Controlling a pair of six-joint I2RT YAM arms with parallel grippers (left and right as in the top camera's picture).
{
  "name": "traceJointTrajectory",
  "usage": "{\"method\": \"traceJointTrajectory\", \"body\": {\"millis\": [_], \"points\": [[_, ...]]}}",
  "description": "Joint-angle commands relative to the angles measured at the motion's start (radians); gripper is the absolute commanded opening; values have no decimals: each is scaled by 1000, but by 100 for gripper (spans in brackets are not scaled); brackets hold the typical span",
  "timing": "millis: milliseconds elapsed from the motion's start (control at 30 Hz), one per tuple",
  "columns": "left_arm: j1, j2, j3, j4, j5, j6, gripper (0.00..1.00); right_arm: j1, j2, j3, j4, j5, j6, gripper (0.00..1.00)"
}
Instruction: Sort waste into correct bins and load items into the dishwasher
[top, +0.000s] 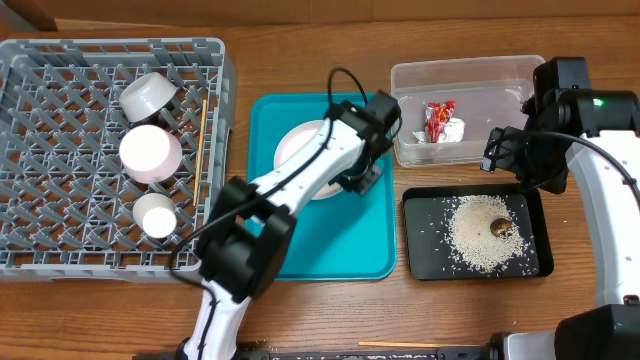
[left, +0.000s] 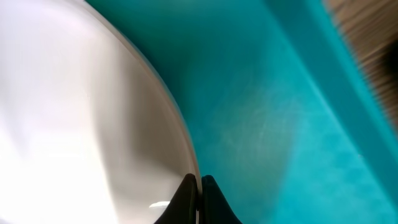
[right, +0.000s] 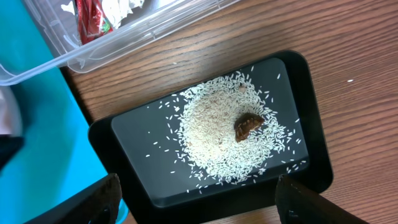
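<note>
My left gripper (top: 348, 178) (left: 199, 182) is shut on the right rim of the flat white plate (top: 296, 146) (left: 74, 112), which is over the teal tray (top: 300, 250). My right gripper (top: 507, 157) (right: 199, 205) is open and empty, above the black tray (top: 425, 262) (right: 137, 162). That tray holds the white rice (top: 475, 245) (right: 211, 134) and the brown lump (top: 498, 228) (right: 247, 126). The red-and-white wrapper (top: 441, 122) (right: 93, 15) lies in the clear tub (top: 465, 72) (right: 134, 40). The grey dish rack (top: 60, 120) holds a tilted white bowl (top: 149, 94), a pale pink bowl (top: 150, 152) and a small white cup (top: 156, 215).
One wooden chopstick (top: 203, 122) rests along the rack's right wall. Another thin wooden stick (top: 400, 345) lies at the table's front edge. My left arm crosses the teal tray and hides part of the plate. Bare wooden table lies right of the black tray.
</note>
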Motion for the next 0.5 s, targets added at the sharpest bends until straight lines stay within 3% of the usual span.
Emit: {"method": "traceJointTrajectory", "body": {"millis": [0,100,200,233,467], "points": [[69,-231,77,2,26,-71,4,1,-19,26,0,6,1,81],[180,-378,77,-7,72,-65,4,1,-19,26,1,6,1,81],[373,-456,77,-39,318,26,4,1,-19,26,2,6,1,81],[452,-457,77,-50,426,61,4,1,-19,26,3,6,1,81],[788,-372,64,-90,800,180,4,1,-19,26,2,6,1,81]]}}
